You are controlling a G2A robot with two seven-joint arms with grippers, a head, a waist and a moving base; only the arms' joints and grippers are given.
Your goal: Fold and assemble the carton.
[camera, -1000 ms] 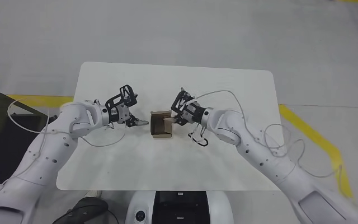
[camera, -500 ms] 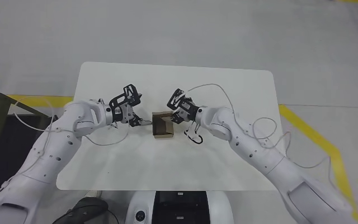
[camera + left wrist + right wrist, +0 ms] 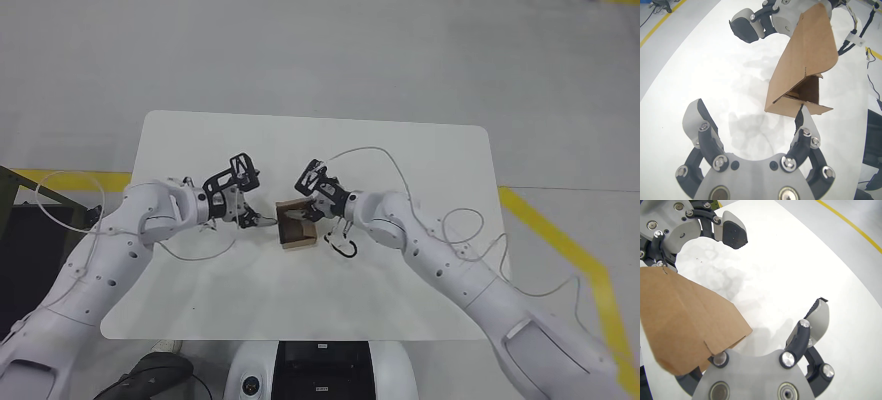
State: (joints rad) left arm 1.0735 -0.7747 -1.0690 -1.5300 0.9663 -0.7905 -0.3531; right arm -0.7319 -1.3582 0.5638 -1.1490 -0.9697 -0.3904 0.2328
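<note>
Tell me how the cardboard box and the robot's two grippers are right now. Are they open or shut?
Carton, half folded, one end open with loose flaps, on the table.
Left gripper, open, one fingertip at the carton's bottom flap.
Right gripper, open, one finger hidden behind the carton.

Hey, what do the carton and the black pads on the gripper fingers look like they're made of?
Carton: plain brown cardboard with a matte finish, judging by its creased folds and perforated cut edges. Finger pads: probably rubber or a similar soft grip material, matte black with a fine dotted texture.
</note>
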